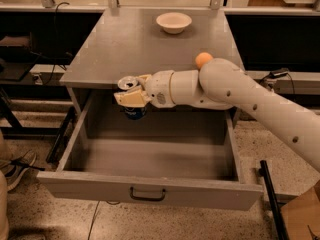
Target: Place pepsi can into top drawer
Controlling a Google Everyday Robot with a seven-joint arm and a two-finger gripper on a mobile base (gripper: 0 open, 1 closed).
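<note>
The single camera view looks down on a grey cabinet whose top drawer [200,191] stands pulled far out toward the viewer. Its flat front panel carries a small dark handle [147,194] near the middle, and its bare grey floor is in plain sight. A thick white arm [240,91] comes in from the right edge and runs leftward across the drawer's back part, just in front of the front edge of the cabinet's surface [130,44]. At its end the tool [130,91] is clamped on the pepsi can [134,113], with pale fingers [131,99] pressed against the can's sides. The can stands roughly upright in this grip. Its silver top sits about level with the surface's front edge, and its dark blue body hangs below the fingers. It is held in the air over the rear left part of the open drawer, clear of the drawer floor. On the surface, an orange ball [203,60] sits near the right front corner, partly hidden behind the arm. A shallow cream bowl [173,22] rests farther back, well apart from the ball. A shoe [19,165] shows on the speckled floor at the lower left.
</note>
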